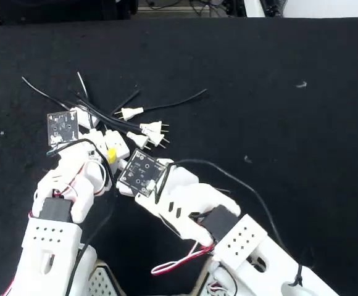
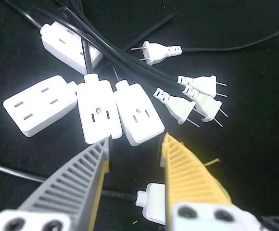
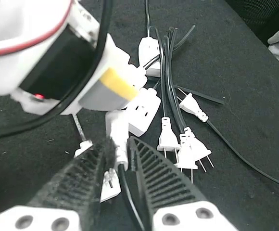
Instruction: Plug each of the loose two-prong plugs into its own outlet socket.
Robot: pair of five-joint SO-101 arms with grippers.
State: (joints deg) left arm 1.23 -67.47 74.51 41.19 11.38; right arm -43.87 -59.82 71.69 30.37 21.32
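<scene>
Leaning in from the near side of the table, the left gripper [image 2: 135,144] hovers with its jaws apart just above a row of white sockets [image 2: 97,113]. Beside it, the right gripper [image 3: 122,144] is clamped on a white plug [image 3: 126,187]. Four loose plugs [image 2: 178,107] lie unplugged near the sockets on the black table [image 1: 290,154].

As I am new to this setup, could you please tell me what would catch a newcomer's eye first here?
The white plugs and sockets, tangled with black cords on the left of the black table in the high view, stand out first. Next, the left tool hangs open right above two sockets, with the right tool close beside it.
</scene>
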